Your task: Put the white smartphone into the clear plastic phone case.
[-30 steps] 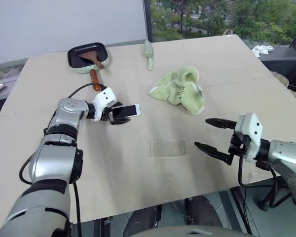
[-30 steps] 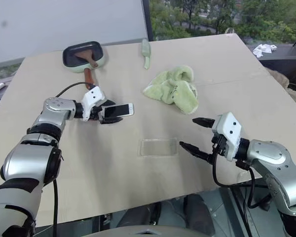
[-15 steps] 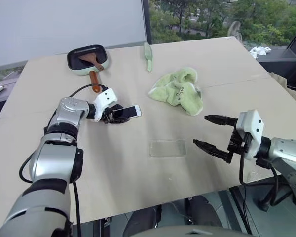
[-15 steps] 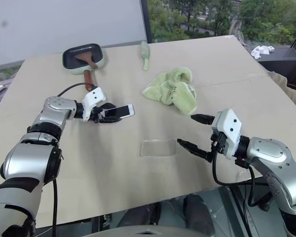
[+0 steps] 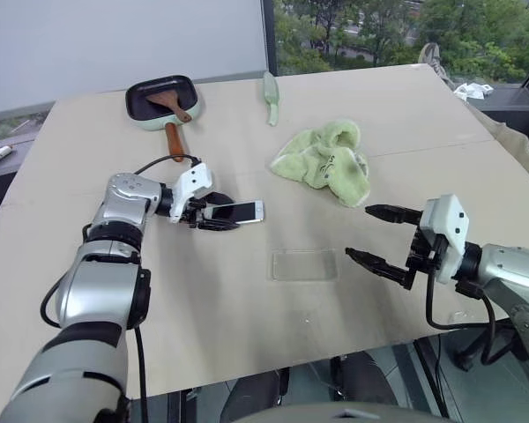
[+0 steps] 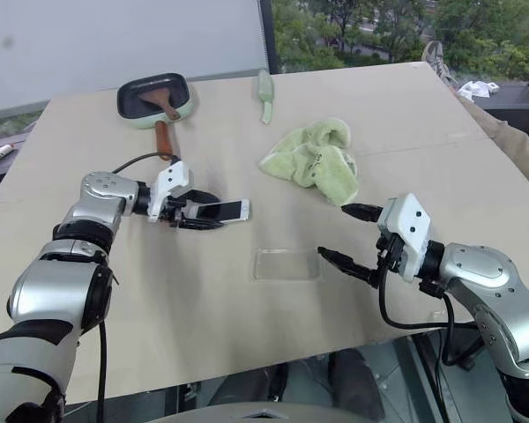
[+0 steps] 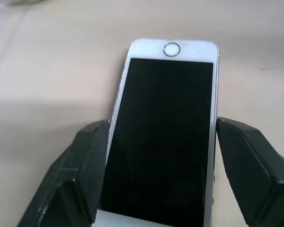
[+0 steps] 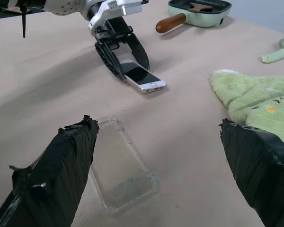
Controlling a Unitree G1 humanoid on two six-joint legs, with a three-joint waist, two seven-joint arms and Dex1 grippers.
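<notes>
Gripping the flat white smartphone (image 5: 234,211) by its long edges, left of the clear plastic phone case (image 5: 305,264), the left gripper (image 5: 213,212) suits this stiff, slippery slab; right gripper (image 5: 381,237) gapes empty.
</notes>
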